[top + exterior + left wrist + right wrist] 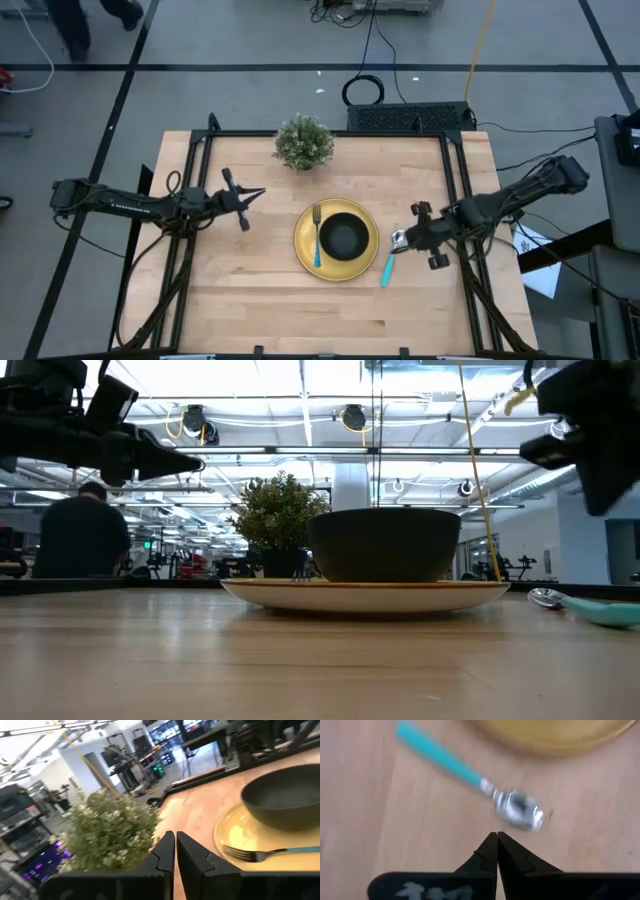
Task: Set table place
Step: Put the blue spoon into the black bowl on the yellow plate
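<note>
The round yellow plate point(336, 241) lies on the light-wood table point(250, 300) with the black bowl point(344, 236) on it. The fork point(317, 236) lies on the plate's left part, tines toward the far edge. The spoon point(392, 257) lies flat on the table right of the plate; its bowl shows in the right wrist view point(520, 810). My right gripper point(406, 238) is shut, above the spoon's bowl end and touching nothing. My left gripper point(258, 192) is shut and empty, raised left of the plate.
A small bushy potted plant point(303, 142) stands at the table's far edge, behind the plate. Bare wood lies along the near edge and at the left. A person point(85, 535) shows in the room beyond the table.
</note>
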